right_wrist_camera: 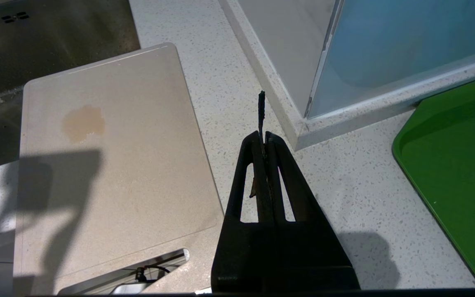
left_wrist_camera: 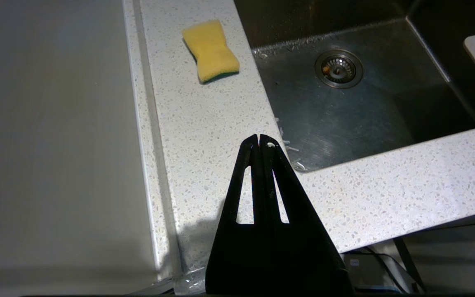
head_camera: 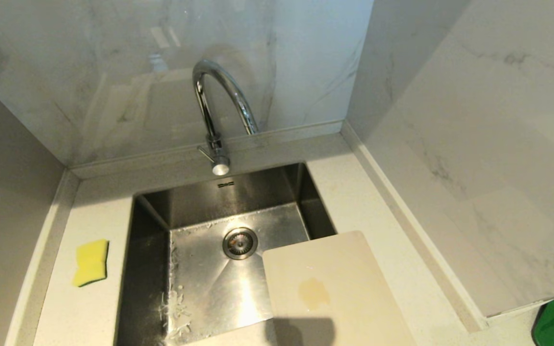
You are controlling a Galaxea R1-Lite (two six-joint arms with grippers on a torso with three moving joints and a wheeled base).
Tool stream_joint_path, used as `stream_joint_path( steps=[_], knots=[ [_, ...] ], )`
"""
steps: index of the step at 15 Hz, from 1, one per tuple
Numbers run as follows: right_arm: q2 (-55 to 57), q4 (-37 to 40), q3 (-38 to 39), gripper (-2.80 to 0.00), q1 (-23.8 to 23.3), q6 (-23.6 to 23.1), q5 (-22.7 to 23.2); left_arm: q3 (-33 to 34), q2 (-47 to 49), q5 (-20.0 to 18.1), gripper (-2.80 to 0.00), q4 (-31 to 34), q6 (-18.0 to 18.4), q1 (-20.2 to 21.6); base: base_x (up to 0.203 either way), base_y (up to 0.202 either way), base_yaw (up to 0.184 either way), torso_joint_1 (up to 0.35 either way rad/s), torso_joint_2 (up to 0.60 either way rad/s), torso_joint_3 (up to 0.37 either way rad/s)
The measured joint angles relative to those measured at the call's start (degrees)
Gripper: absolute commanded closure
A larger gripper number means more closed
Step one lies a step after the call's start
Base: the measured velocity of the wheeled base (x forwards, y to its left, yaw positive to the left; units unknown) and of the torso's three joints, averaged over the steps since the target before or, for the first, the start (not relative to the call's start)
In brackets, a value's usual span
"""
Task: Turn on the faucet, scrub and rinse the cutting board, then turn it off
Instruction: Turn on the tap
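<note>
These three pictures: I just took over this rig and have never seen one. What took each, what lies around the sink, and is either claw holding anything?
The wide picture comes from a camera on the robot's head, looking down at a steel sink set in a speckled white counter. Behind the sink stands the tall chrome gooseneck faucet; no water shows running from it. The small yellow-green sponge lies on the counter to the left. The large cream plastic cutting board, with a brownish stain, lies at the right, one corner over the basin.

The other two pictures come from cameras on the wrists. The black wedge in each is a claw: the left gripper above the counter near the sponge, the right gripper above the counter beside the board. Both are shut, holding none of these things.
</note>
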Motion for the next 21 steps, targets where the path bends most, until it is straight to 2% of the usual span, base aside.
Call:
stream_joint_path(
  steps=[21],
  knots=[
    [0.0, 0.0, 0.0, 0.00, 0.0, 0.0, 0.0, -0.3, 0.0, -0.1, 0.00, 0.7, 0.0, 0.0, 0.000, 0.000, 0.000, 0.000, 0.00, 0.000]
  ],
)
